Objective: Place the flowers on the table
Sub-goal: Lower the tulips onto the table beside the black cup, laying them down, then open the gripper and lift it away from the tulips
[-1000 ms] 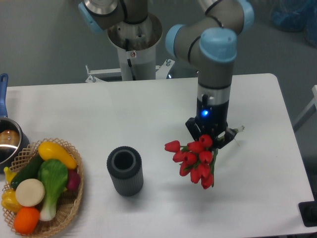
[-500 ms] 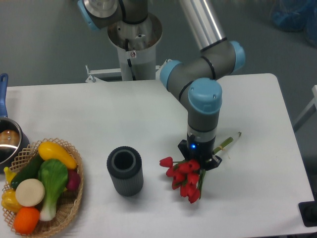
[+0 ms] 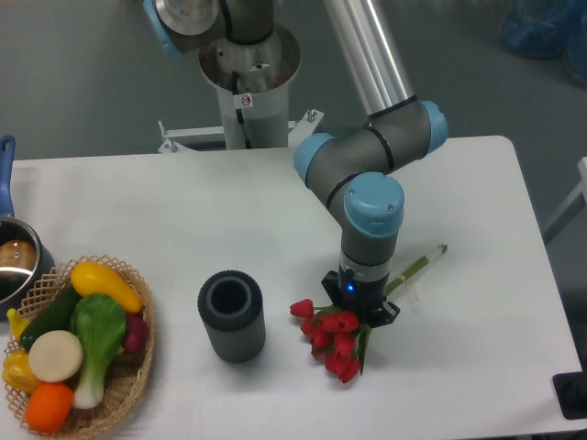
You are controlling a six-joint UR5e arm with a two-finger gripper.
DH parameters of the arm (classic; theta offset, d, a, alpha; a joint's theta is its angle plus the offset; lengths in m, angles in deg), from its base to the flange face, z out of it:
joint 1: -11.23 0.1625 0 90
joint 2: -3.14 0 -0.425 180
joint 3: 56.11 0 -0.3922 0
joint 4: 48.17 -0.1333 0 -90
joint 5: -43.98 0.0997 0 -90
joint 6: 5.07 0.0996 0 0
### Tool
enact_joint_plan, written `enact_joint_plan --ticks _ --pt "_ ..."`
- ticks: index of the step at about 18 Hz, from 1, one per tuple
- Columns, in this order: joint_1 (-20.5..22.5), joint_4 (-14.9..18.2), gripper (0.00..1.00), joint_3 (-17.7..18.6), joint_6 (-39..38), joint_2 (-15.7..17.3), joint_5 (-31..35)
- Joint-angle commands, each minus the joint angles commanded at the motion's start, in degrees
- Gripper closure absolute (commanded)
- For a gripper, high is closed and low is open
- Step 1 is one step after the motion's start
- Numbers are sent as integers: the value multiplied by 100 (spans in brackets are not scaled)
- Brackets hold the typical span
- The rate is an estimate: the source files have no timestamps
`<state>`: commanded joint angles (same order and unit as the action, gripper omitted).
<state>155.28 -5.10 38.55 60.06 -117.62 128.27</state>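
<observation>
I've brought the gripper lower over the past second; it grips the flowers (stems poking right), blooms now touching or almost touching the table toward its front edge, so release looks near.

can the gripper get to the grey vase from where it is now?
Probably yes. The vase stands upright left of the gripper, with bare table between them, but the gripper appears to hold the flowers.
</observation>
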Motion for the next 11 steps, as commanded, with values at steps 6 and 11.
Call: enact_joint_plan --ticks 6,11 --pt "61 0 0 -237 -218 70 -26" --pt "149 -167 0 -264 -957 149 -105"
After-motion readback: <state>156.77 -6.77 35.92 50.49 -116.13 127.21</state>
